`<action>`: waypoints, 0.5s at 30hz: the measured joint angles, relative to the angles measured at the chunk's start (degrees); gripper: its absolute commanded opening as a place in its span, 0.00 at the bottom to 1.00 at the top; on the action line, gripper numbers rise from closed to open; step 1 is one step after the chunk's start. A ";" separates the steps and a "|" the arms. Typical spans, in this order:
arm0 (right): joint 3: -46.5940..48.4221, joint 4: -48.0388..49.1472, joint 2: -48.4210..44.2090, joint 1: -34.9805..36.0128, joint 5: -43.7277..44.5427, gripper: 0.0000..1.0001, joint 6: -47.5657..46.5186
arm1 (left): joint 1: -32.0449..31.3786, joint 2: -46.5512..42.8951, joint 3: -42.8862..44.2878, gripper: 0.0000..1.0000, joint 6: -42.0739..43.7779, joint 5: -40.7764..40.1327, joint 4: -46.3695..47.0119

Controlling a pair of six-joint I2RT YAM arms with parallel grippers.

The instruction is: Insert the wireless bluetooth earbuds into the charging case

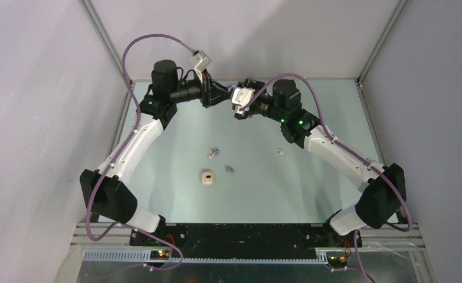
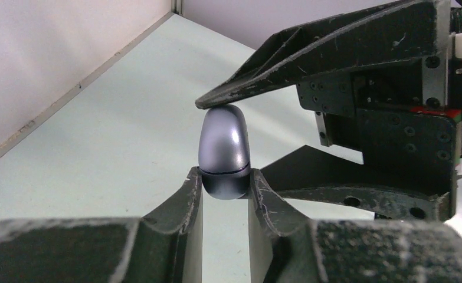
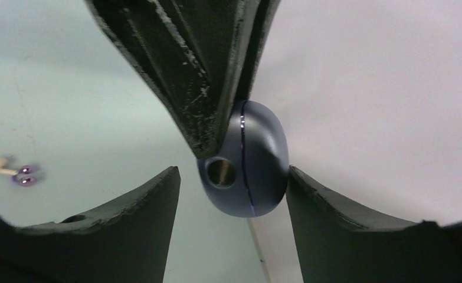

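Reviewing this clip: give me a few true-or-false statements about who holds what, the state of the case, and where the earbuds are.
1. The left gripper clamps the grey case. True.
2. The grey case's lid stands open. False: it is closed, and only a seam shows.
3. A cream case lies on the table. True.
4. Every earbud is already inside a case. False: a purple bud and a cream bud, among others, lie loose on the table.
5. The right gripper is shut on the grey case. False: its jaws are spread, with the case between them.
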 measured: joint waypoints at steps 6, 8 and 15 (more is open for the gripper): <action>0.11 -4.96 -0.22 -1.36 -4.57 0.88 4.24 | 1.44 0.24 -2.86 0.00 1.29 3.72 3.10; 1.49 -9.33 -0.33 -2.86 -7.08 0.88 6.51 | 1.73 0.31 -3.04 0.00 2.99 4.76 2.82; 18.32 -28.50 2.05 -11.15 -18.40 0.81 13.03 | 2.60 0.22 -3.04 0.00 16.79 7.78 -2.19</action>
